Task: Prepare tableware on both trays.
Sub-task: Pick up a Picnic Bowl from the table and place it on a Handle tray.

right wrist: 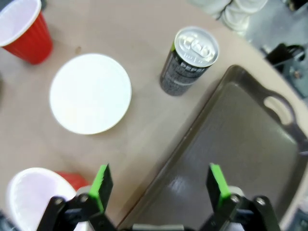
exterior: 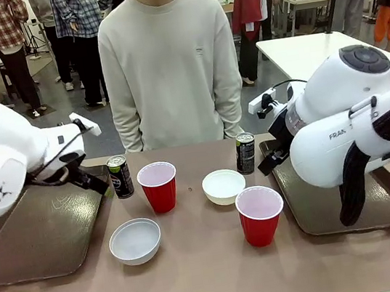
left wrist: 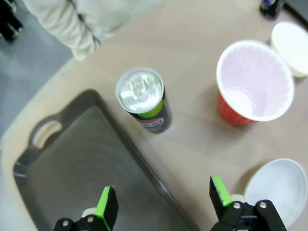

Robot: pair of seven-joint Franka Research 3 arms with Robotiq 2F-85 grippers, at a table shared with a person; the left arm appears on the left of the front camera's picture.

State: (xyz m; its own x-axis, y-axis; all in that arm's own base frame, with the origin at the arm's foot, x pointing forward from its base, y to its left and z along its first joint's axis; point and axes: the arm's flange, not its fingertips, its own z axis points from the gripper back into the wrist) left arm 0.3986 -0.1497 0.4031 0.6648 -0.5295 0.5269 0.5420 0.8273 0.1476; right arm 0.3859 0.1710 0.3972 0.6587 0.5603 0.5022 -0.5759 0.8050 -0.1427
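Between the two dark brown trays, left (exterior: pixel 39 235) and right (exterior: pixel 314 209), stand two dark cans (exterior: pixel 119 176) (exterior: pixel 245 153), two red cups (exterior: pixel 158 187) (exterior: pixel 260 215) and two white bowls (exterior: pixel 135 241) (exterior: pixel 224 186). My left gripper (left wrist: pixel 163 204) hangs open over its tray's rim (left wrist: pixel 82 163), short of the left can (left wrist: pixel 144 98) and a cup (left wrist: pixel 252 84). My right gripper (right wrist: pixel 156 185) is open above the right tray's edge (right wrist: pixel 240 149), with the other can (right wrist: pixel 190 60) and a bowl (right wrist: pixel 90 93) ahead. Neither gripper holds anything.
A person in a pale sweatshirt (exterior: pixel 171 69) stands at the far side of the table, hands out of sight. Both trays are bare inside. Another table (exterior: pixel 312 47) stands behind on the right, and several people are farther back.
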